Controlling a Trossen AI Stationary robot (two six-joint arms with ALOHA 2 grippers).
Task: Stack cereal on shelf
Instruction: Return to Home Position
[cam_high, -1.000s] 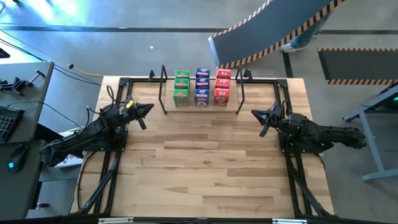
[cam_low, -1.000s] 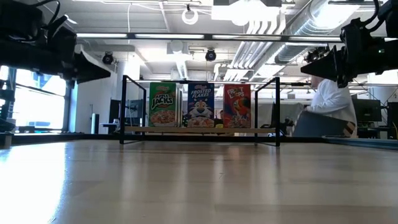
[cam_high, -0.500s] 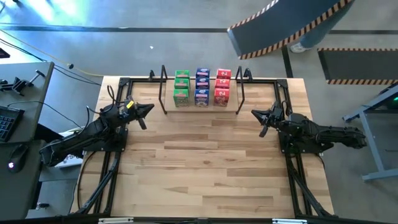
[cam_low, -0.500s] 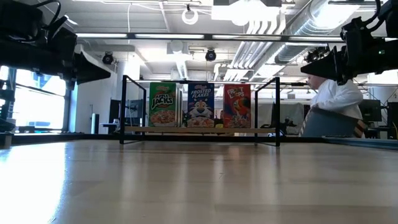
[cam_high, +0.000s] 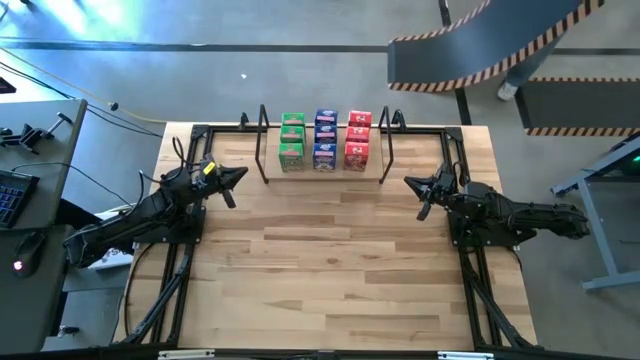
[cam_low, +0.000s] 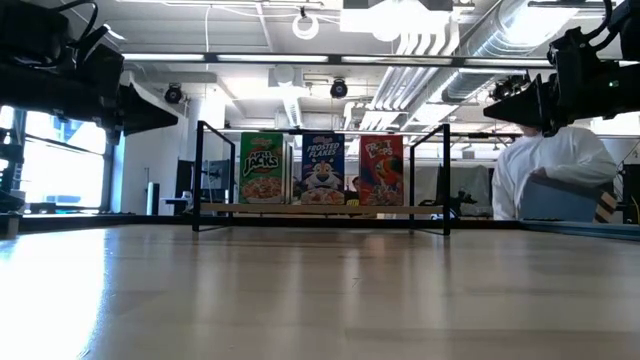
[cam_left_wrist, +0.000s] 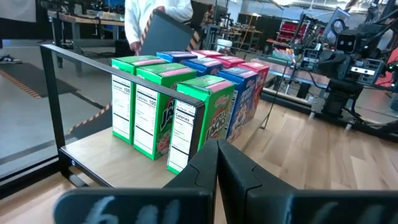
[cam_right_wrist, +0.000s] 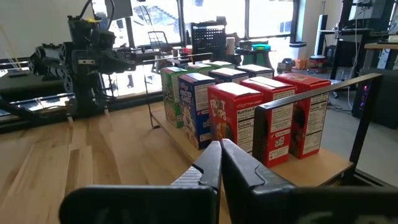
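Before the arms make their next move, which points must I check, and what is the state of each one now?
1. All cereal on the shelf: ok. Three green cereal boxes, three blue cereal boxes and three red cereal boxes stand there.
2. Boxes upright, one row per colour: ok.
3. Left gripper empty, shut and apart from the shelf: ok.
4. Right gripper empty, shut and apart from the shelf: ok.
5. Nobody near the table: not ok. A person stands beyond its far edge, on the right arm's side.
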